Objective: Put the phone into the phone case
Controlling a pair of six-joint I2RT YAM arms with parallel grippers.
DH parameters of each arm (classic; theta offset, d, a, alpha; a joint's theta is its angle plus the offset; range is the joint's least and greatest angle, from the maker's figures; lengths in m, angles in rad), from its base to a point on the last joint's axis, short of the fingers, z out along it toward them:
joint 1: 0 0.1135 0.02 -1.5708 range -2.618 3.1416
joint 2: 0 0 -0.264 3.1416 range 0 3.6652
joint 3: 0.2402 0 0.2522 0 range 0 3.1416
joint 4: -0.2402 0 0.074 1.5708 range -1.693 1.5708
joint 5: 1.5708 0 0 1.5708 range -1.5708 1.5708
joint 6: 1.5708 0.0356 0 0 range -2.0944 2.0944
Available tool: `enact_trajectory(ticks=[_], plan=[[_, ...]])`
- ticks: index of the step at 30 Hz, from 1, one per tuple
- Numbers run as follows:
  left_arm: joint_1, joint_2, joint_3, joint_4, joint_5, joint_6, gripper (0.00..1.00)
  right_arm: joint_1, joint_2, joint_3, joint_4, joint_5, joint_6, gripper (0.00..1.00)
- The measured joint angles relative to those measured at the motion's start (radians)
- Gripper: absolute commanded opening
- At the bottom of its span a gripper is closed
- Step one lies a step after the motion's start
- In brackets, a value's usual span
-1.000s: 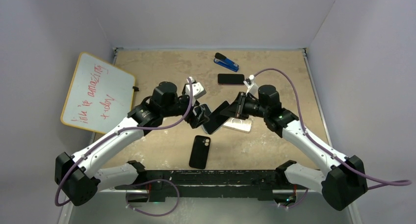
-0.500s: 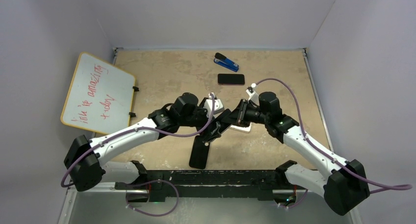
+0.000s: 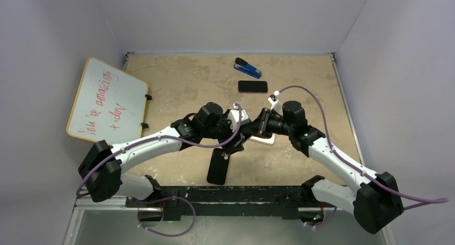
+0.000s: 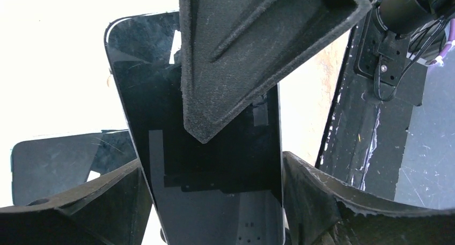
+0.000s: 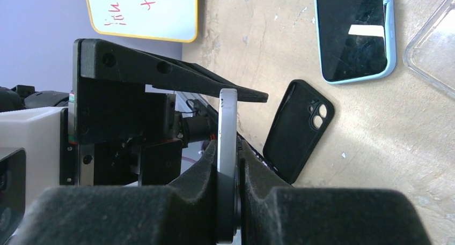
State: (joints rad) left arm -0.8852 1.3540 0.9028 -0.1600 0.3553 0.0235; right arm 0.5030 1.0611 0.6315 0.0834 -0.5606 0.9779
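Observation:
The phone [image 3: 243, 137] is held in the air over the table's middle, its dark screen filling the left wrist view [image 4: 214, 148]. My right gripper [image 3: 251, 131] is shut on it; the right wrist view shows its silver edge [image 5: 227, 127] pinched between the pads [image 5: 257, 180]. My left gripper [image 3: 236, 142] straddles the phone's width, with its fingers [image 4: 322, 197] against both long edges. The empty black phone case [image 3: 218, 166] lies flat on the table below and nearer the arms' bases. It also shows in the right wrist view [image 5: 298, 130].
A clear case [image 3: 264, 140] lies under the right wrist. A second phone in a light-blue case [image 3: 252, 86] lies beside it, and a third phone and a blue stapler [image 3: 247, 68] lie farther back. A whiteboard [image 3: 104, 100] leans at the left. The black base rail [image 3: 230, 194] runs along the near edge.
My left arm has swung right and toward the near edge, bringing its gripper onto the phone. My right gripper has kept its hold and tilted the phone slightly lower.

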Motion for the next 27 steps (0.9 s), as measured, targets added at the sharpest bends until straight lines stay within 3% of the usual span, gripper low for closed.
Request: enact_trajectory(ticks=[2, 7, 9, 13, 15, 18, 27], plan=[[-0.002, 0.003, -0.002, 0.002, 0.000, -0.005, 0.70, 0.000, 0.001, -0.004, 0.005, 0.000, 0.000, 0.06], [-0.002, 0.003, -0.002, -0.002, -0.005, -0.012, 0.43, 0.000, 0.013, -0.005, 0.021, -0.006, -0.002, 0.11], [-0.002, 0.003, -0.002, -0.006, -0.005, -0.014, 0.35, 0.000, 0.015, -0.005, 0.021, -0.007, -0.003, 0.19], [-0.002, 0.003, -0.003, -0.013, -0.014, -0.035, 0.21, 0.001, 0.013, -0.005, 0.023, -0.011, 0.001, 0.44], [-0.002, -0.003, -0.014, -0.019, -0.023, -0.054, 0.15, 0.002, 0.006, -0.005, 0.022, -0.010, 0.002, 0.49], [-0.001, -0.034, -0.042, -0.045, -0.045, -0.086, 0.09, 0.003, -0.013, -0.005, 0.015, -0.002, 0.002, 0.50], [-0.001, -0.135, -0.071, -0.082, -0.121, -0.219, 0.06, 0.003, -0.075, -0.005, -0.041, 0.054, 0.008, 0.83]])
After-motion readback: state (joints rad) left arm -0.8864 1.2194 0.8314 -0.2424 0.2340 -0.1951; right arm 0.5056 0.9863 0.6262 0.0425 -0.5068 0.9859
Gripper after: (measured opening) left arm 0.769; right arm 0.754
